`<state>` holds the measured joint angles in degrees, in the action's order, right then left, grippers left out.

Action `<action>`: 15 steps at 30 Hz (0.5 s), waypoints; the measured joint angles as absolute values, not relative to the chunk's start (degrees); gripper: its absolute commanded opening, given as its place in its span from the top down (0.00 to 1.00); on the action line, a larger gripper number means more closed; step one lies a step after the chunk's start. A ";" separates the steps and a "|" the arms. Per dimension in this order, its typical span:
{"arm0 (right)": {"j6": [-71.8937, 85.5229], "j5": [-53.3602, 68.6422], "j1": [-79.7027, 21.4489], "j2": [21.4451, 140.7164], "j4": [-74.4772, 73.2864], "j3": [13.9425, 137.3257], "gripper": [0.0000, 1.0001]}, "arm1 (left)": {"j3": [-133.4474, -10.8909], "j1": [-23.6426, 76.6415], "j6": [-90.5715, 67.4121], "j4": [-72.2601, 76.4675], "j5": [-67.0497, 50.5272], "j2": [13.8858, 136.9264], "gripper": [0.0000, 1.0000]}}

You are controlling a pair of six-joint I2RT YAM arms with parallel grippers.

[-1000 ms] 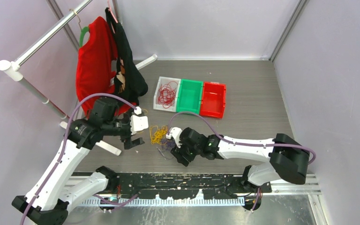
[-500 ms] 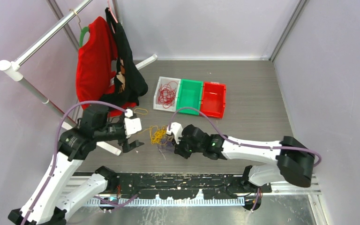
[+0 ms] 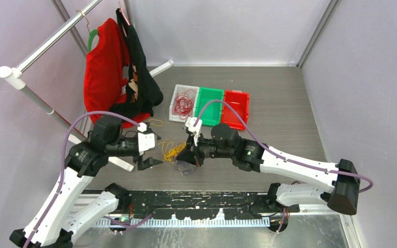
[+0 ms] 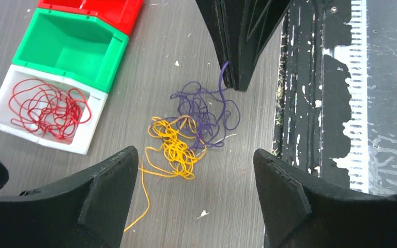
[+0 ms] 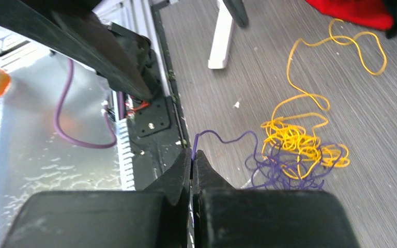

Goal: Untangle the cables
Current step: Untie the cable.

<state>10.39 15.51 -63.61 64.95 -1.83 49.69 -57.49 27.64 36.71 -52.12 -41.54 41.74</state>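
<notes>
A purple cable (image 4: 207,111) and a yellow cable (image 4: 176,147) lie tangled together on the grey table, also seen in the top view as the purple cable (image 3: 186,166) and the yellow cable (image 3: 174,150). My right gripper (image 5: 193,153) is shut on one end of the purple cable (image 5: 284,168), holding that strand just above the pile beside the yellow cable (image 5: 294,137). My left gripper (image 4: 195,151) hangs open over the table just left of the pile, touching nothing. Red cables (image 3: 184,102) lie coiled in the white bin (image 3: 173,114).
A green bin (image 3: 209,105) and a red bin (image 3: 235,109) stand in a row right of the white one. A rack with a red garment (image 3: 103,67) and a black garment (image 3: 142,82) stands far left. The black base rail (image 3: 201,199) runs along the near edge.
My right gripper has closed on the purple cable's end and risen with it, the arm swinging up and left. My left gripper has shifted slightly and stays open.
</notes>
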 measured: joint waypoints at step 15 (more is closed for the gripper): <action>10.90 17.63 -63.61 68.25 -3.73 57.95 0.99 | -55.22 33.10 30.70 -46.26 -42.48 44.75 0.65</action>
